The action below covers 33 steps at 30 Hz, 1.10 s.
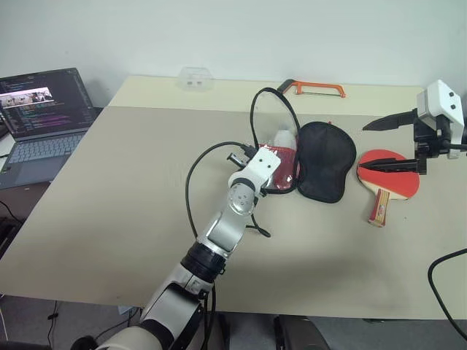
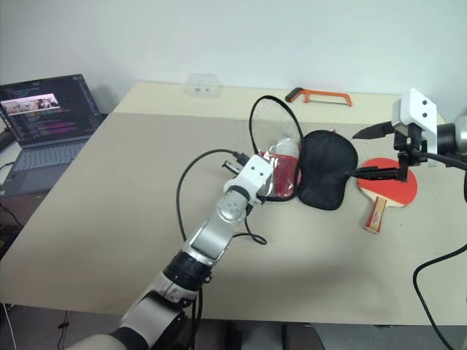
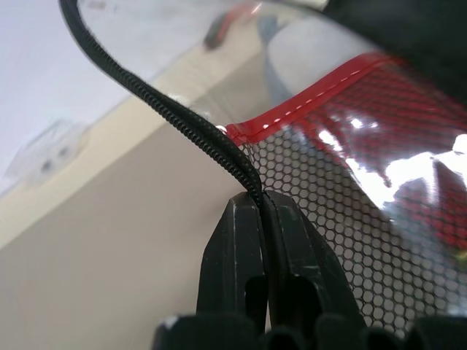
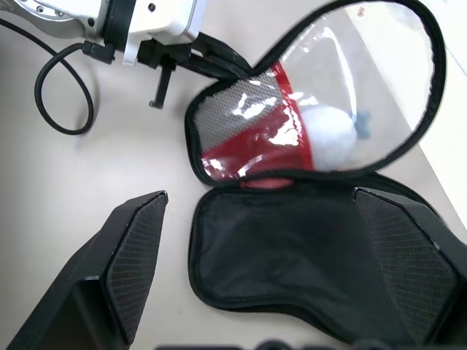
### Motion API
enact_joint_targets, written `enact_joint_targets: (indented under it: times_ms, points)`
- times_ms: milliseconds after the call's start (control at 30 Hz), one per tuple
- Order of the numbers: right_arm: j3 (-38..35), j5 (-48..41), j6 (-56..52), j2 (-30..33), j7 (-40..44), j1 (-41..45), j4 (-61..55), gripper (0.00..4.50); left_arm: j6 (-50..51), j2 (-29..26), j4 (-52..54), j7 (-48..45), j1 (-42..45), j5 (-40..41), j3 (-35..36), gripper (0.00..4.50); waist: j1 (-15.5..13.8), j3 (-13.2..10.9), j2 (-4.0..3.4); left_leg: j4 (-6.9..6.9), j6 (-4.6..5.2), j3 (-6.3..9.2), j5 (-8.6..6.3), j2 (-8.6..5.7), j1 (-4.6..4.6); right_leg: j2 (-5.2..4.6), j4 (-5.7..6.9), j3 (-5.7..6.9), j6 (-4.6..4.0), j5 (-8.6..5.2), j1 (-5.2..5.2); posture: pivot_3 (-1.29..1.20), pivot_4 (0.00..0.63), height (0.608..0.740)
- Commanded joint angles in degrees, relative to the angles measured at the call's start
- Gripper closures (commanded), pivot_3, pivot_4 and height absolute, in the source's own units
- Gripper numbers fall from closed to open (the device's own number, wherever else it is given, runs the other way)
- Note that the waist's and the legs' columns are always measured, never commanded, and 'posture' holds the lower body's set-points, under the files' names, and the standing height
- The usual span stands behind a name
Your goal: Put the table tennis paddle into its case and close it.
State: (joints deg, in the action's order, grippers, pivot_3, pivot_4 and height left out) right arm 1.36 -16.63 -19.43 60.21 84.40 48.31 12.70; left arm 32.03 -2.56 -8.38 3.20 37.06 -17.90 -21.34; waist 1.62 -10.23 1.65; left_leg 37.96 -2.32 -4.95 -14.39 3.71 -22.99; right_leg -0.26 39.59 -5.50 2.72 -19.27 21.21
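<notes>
The case lies unzipped in the middle of the table, its black half flat with the inside facing up. Its clear-windowed flap, with red pocket and black mesh, stands raised. My left gripper is shut on the flap's black zip edge near the mesh and holds it up; the same gripper appears in the right wrist view. To the right of the case the table tennis paddle lies flat, red face up, handle toward me. Above the paddle hangs my right gripper, open, with nothing between its fingers.
An orange hacksaw lies at the table's far edge behind the case. A small clear box sits at the far left of that edge. An open laptop stands off the table's left side. The beige tabletop is bare on my near left.
</notes>
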Motion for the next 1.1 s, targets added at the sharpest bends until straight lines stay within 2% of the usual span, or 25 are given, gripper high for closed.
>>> enact_joint_targets:
  times_ms: [33,300,467,567,667,800,900,1033,1100]
  points:
    - [-0.9,-0.1,0.8,0.3,0.4,1.6,-0.6,0.00,0.1,2.0,2.9,1.9,1.0,-1.0,2.3,4.48,0.0,0.0,0.00,0.00,0.00,0.00,0.00,-0.02,0.00,0.00,0.01,0.00,0.00,0.00,0.00,0.00,0.150,0.740]
    - [-0.6,0.3,0.6,-0.5,-0.3,0.8,-1.2,0.00,-0.4,10.9,-2.1,-2.4,4.8,3.8,3.2,4.48,-0.1,0.0,0.00,0.00,0.01,0.01,0.00,-0.07,-0.02,0.01,-0.02,0.02,0.00,0.00,-0.01,0.00,0.150,0.740]
    - [-1.0,0.1,0.5,-0.3,-0.9,0.2,-1.7,0.00,-0.8,12.0,-4.8,-3.7,6.1,4.4,3.1,4.48,0.0,0.0,-0.01,-0.01,0.00,-0.01,0.00,-0.09,0.01,0.03,0.00,0.00,0.00,0.00,-0.01,0.00,0.150,0.740]
    - [-1.4,0.4,-0.2,0.2,-2.0,-0.4,-1.9,0.00,-1.0,12.2,-5.4,-4.1,6.5,5.4,3.6,3.85,0.0,0.0,0.00,-0.01,0.01,0.01,0.00,-0.08,0.00,0.02,0.00,0.01,0.00,0.00,-0.02,0.00,0.150,0.740]
    - [-1.2,1.8,-2.7,1.0,-4.7,-1.0,-1.8,0.00,-0.4,11.6,-4.5,-4.5,6.3,5.5,4.0,2.82,-0.1,0.0,0.00,-0.01,0.00,0.01,0.00,-0.07,-0.02,0.02,-0.03,0.02,0.00,0.00,-0.01,0.00,0.150,0.740]
    - [-1.0,6.1,-6.7,-0.3,-14.3,-1.0,-0.6,0.00,0.9,10.3,-1.8,-5.3,6.0,5.8,4.6,1.34,-0.1,0.0,0.00,-0.01,0.00,0.00,0.00,-0.05,-0.01,0.00,-0.01,0.00,0.00,0.00,-0.01,0.00,0.150,0.740]
    - [-2.3,8.5,-18.3,-3.4,-25.8,-1.7,-1.9,0.00,3.6,7.3,4.2,-10.2,5.7,7.4,5.4,0.35,0.2,0.0,0.00,-0.01,0.00,-0.02,0.00,-0.04,-0.01,0.01,0.01,-0.02,0.00,0.00,0.01,0.00,0.150,0.740]
    - [-6.0,9.2,-31.3,-7.8,-37.8,-3.6,-5.4,0.00,8.6,2.6,11.2,-17.9,5.5,11.3,6.9,0.35,0.2,0.0,-0.02,-0.04,-0.04,-0.06,0.02,0.00,-0.02,0.03,0.12,-0.05,0.00,0.00,0.11,0.00,0.150,0.740]
    - [-6.7,9.5,-34.4,-8.6,-40.7,-5.7,-8.6,0.00,10.3,-0.3,13.7,-21.3,5.6,12.9,7.7,0.35,0.1,0.0,-0.03,-0.03,-0.06,-0.06,0.04,0.01,-0.05,0.02,0.17,-0.04,0.02,-0.01,0.16,0.00,0.150,0.740]
